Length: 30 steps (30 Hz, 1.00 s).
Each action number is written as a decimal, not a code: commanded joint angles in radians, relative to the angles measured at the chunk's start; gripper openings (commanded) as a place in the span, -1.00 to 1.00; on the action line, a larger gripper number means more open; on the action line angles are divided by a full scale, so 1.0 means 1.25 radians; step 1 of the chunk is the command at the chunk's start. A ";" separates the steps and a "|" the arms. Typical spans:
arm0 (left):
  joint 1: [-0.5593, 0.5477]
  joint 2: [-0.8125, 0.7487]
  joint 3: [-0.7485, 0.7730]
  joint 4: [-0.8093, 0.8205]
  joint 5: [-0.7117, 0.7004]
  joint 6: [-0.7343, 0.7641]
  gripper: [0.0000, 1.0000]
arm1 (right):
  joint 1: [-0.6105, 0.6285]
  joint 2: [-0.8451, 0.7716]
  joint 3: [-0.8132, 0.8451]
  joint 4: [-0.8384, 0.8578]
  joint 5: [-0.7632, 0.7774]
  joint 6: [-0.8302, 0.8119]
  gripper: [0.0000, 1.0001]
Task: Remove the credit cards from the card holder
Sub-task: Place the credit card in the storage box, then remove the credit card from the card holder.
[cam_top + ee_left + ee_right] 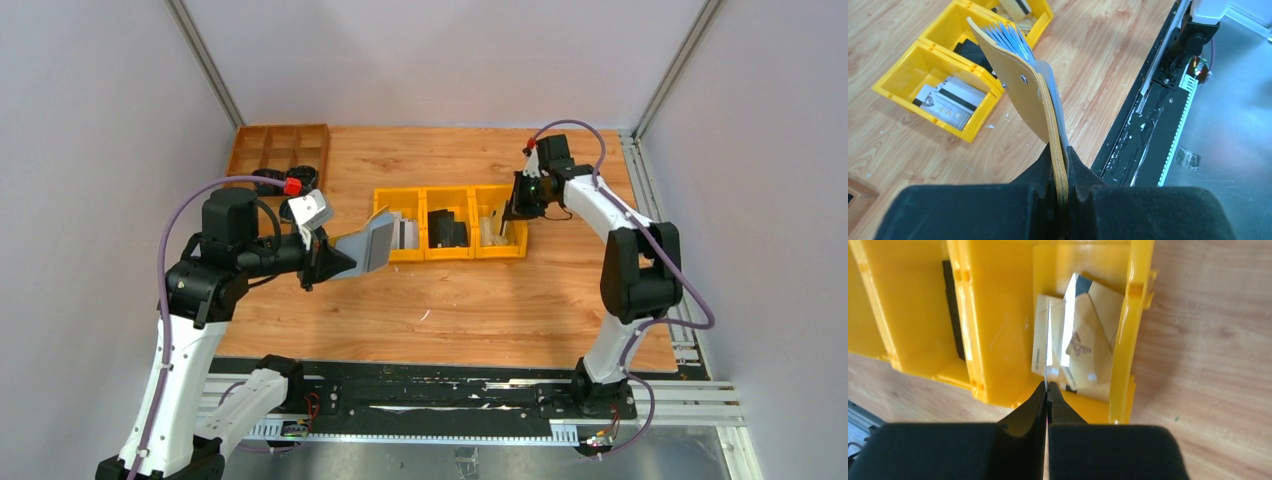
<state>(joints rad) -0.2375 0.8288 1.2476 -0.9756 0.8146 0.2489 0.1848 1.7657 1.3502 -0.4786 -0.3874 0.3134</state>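
Note:
My left gripper (335, 262) (1062, 160) is shut on the hinge edge of the mustard-yellow card holder (370, 243) (1023, 95), held above the table left of the bins. Its grey-blue pleated pockets (1008, 35) fan open at the far end. My right gripper (515, 212) (1047, 387) is shut on a thin credit card (1048, 340), seen edge-on, over the right yellow bin (1123, 360). Several pale cards (1083, 340) lie in that bin. White striped cards (948, 102) lie in the left bin, black cards (447, 228) in the middle one.
Three yellow bins (447, 255) stand in a row mid-table. A wooden compartment tray (270, 150) sits at the back left. A black rail (430, 400) runs along the near edge. Grey walls close in both sides.

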 commanded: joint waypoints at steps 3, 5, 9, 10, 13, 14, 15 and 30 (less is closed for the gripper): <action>0.000 -0.008 0.027 0.018 0.066 0.007 -1.00 | 0.030 0.099 0.089 -0.053 0.018 -0.051 -1.00; 0.000 -0.007 0.030 0.018 0.069 0.008 -1.00 | 0.043 0.121 0.102 -0.053 0.022 -0.056 -1.00; 0.000 -0.004 0.039 0.018 0.092 0.008 -1.00 | 0.062 0.133 0.116 -0.068 0.066 -0.067 -0.74; 0.000 -0.002 0.042 0.018 0.095 0.008 -1.00 | 0.067 0.131 0.123 -0.076 0.091 -0.069 -0.63; 0.000 0.000 0.049 0.018 0.099 0.007 -1.00 | 0.084 0.099 0.130 -0.095 0.172 -0.075 -0.47; 0.000 0.000 0.051 0.018 0.103 0.007 -1.00 | 0.092 0.081 0.133 -0.101 0.196 -0.075 -0.44; 0.000 -0.002 0.053 0.018 0.106 0.009 -1.00 | 0.103 0.060 0.135 -0.108 0.222 -0.076 -0.42; -0.001 -0.025 0.152 0.016 0.223 0.035 -1.00 | 0.341 -0.464 -0.184 0.489 -0.325 0.140 0.49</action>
<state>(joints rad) -0.2375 0.8280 1.3911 -0.9829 1.0157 0.2584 0.5125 1.2785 1.2537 -0.1909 -0.5644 0.3759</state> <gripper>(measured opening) 0.077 0.738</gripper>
